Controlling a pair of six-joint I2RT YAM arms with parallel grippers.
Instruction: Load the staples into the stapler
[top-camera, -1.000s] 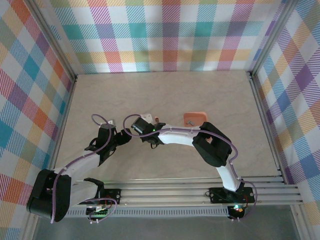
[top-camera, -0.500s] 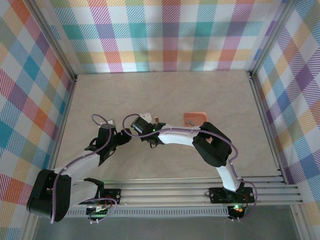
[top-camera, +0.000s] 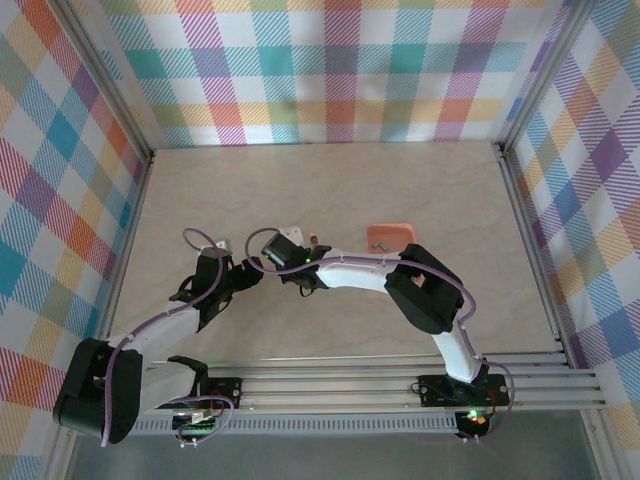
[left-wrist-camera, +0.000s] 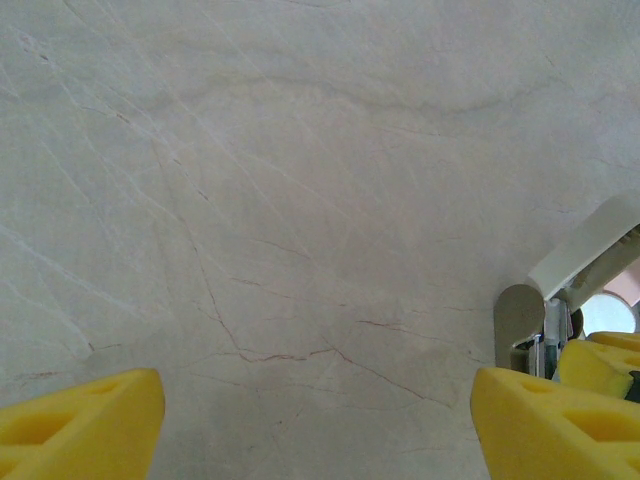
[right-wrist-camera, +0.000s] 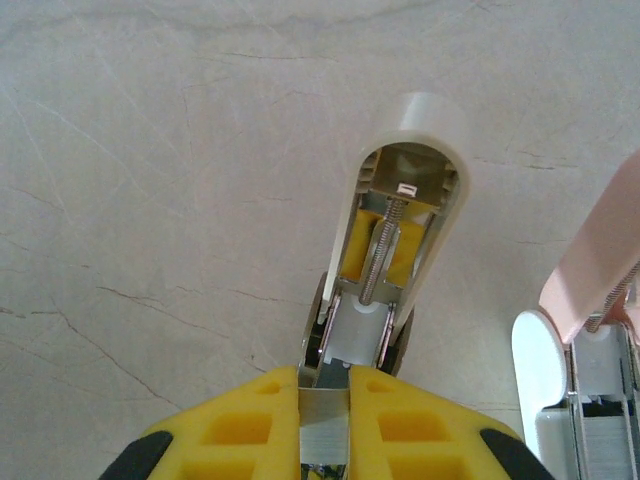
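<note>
While elbow-bent, right fingers (right-wrist-camera: 250, 425) on stapler (right-wrist-camera: 412, 120).

Left arm (top-camera: 150, 325) reaches forward and inward from its base. Its end effector (left-wrist-camera: 315, 425) points downward with the fingers (left-wrist-camera: 80, 420) spread wide and nothing between them.

Right arm (top-camera: 432, 290) is folded sharply at the elbow, with the forearm running leftward toward the left wrist. Right end effector (right-wrist-camera: 323, 395) is clamped, its pads nearly meeting on what appears to be a thin metal part of the stapler (right-wrist-camera: 405, 190).
</note>
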